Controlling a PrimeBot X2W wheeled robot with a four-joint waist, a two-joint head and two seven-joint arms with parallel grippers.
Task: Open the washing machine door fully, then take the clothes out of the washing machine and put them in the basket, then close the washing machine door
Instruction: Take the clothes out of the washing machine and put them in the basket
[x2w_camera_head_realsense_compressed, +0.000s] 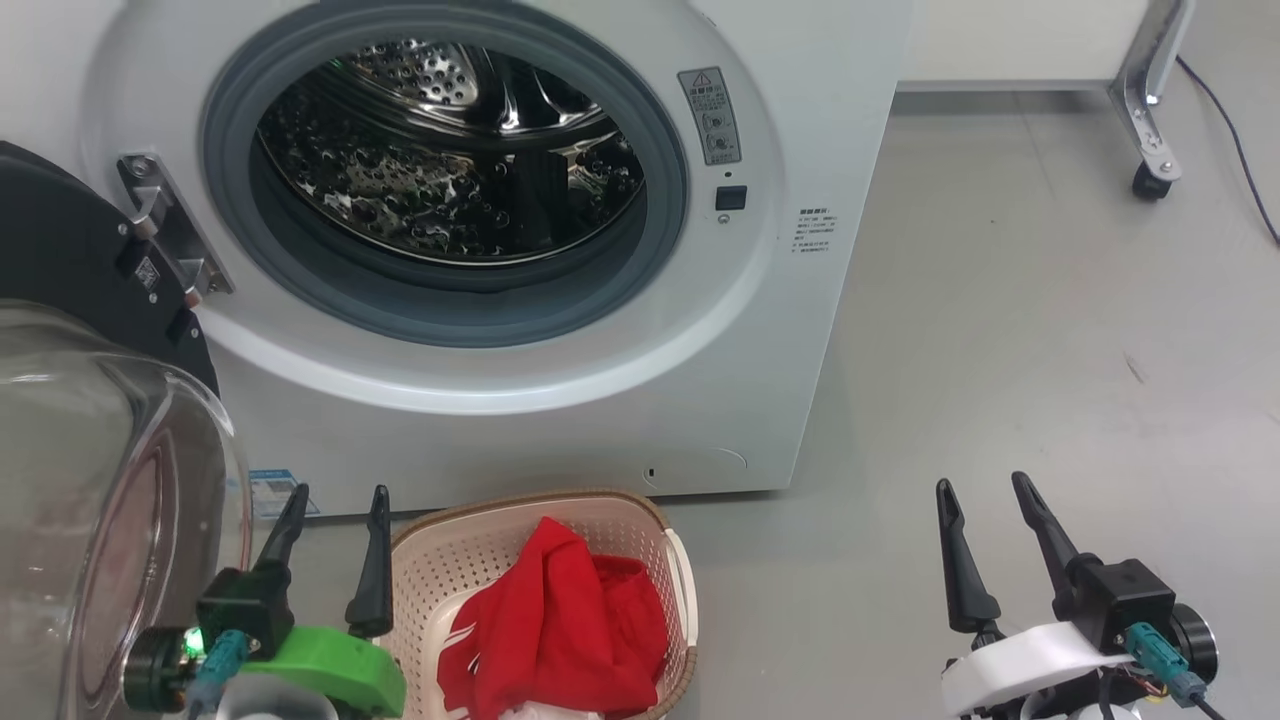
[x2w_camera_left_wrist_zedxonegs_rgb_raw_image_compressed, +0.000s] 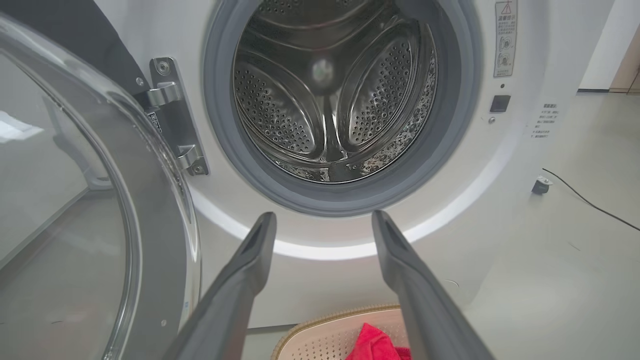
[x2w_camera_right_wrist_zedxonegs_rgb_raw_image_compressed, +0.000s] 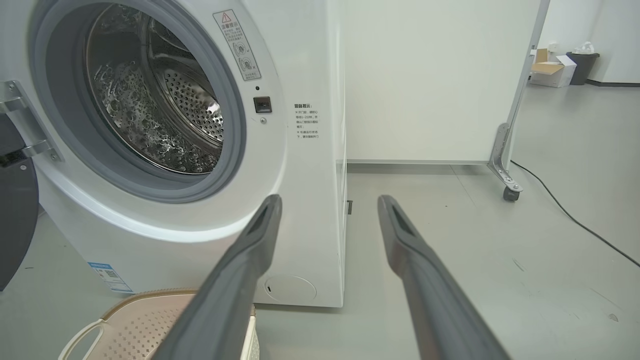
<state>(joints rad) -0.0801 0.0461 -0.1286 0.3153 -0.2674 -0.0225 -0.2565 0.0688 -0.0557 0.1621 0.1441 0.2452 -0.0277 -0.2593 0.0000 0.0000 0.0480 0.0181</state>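
Lying in the small cream plastic basket, the bright red clothes are sitting near the big white washing machine, whose round black door is standing open at left. The left gripper and the right gripper are hovering, fingers apart, empty.

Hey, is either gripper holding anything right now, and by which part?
Nothing is held. The left gripper and the right gripper both stand with open, empty jaws; the bright red fabric clothes lie in the cream perforated plastic basket.

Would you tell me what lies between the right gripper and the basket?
Bare grey floor, seen in the head view: nothing stands between the open right gripper and the basket.
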